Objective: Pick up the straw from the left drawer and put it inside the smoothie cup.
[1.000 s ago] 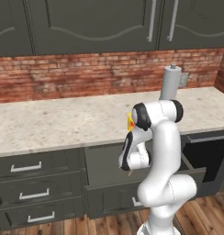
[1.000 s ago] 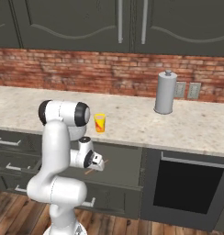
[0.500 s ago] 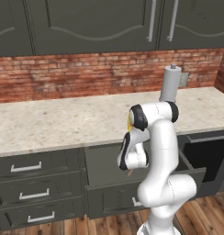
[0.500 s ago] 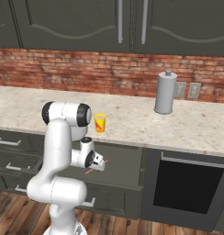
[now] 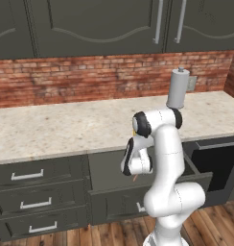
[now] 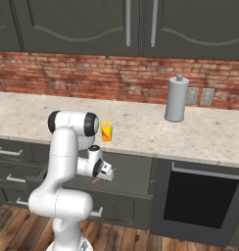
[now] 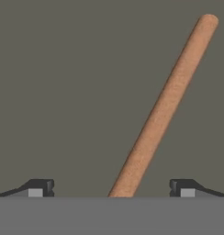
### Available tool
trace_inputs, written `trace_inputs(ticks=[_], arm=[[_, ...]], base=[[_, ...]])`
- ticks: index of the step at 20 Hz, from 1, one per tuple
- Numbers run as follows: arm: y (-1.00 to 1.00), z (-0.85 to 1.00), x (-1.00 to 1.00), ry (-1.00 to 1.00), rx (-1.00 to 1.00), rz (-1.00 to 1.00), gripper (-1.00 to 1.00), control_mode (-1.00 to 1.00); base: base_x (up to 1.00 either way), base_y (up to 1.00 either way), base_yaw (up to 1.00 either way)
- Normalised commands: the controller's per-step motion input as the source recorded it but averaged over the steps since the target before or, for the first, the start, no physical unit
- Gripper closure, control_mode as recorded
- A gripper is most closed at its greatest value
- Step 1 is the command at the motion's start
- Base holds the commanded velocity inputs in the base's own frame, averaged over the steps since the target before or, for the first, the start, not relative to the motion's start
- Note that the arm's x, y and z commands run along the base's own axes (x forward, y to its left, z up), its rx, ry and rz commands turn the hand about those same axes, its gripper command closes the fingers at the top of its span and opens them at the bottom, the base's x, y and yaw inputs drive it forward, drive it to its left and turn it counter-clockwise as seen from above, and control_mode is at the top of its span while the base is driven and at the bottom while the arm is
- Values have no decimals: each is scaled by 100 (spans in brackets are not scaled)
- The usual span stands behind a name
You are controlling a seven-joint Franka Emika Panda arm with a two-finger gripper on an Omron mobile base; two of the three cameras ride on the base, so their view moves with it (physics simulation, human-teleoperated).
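Observation:
The left drawer (image 6: pixel 129 203) stands pulled out below the counter, its dark grey floor (image 5: pixel 109 166) showing. My gripper (image 6: pixel 108 172) (image 5: pixel 134 174) reaches down into it. In the hand view the gripper (image 7: pixel 111 189) is open, fingertips (image 7: pixel 39 188) wide apart, and the orange-brown straw (image 7: pixel 164 105) runs slanted between them over the drawer floor. A short bit of the straw (image 6: pixel 99 178) (image 5: pixel 135 178) pokes out beside the hand. The yellow smoothie cup (image 6: pixel 107 131) stands upright on the counter just behind the arm; a sliver of the cup (image 5: pixel 133 131) peeks past the shoulder.
A tall grey canister (image 6: pixel 176 99) (image 5: pixel 177 89) stands at the back of the stone counter (image 6: pixel 141 128). A closed oven with a dark glass door is at the right. Drawers with silver handles (image 5: pixel 28 175) sit at the left. Upper cabinets (image 5: pixel 114 24) hang above.

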Motion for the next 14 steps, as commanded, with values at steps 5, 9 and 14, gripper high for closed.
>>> trace_inputs(ticks=[5,9,14], arm=[[-2,-46,-33,14,-2,-10,100,-100],[-19,-56,-87,18,0,-16,100,-100],[-26,-51,-96,13,0,-18,100,-100]], base=[[0,0,0],[0,0,0],[0,0,0]])
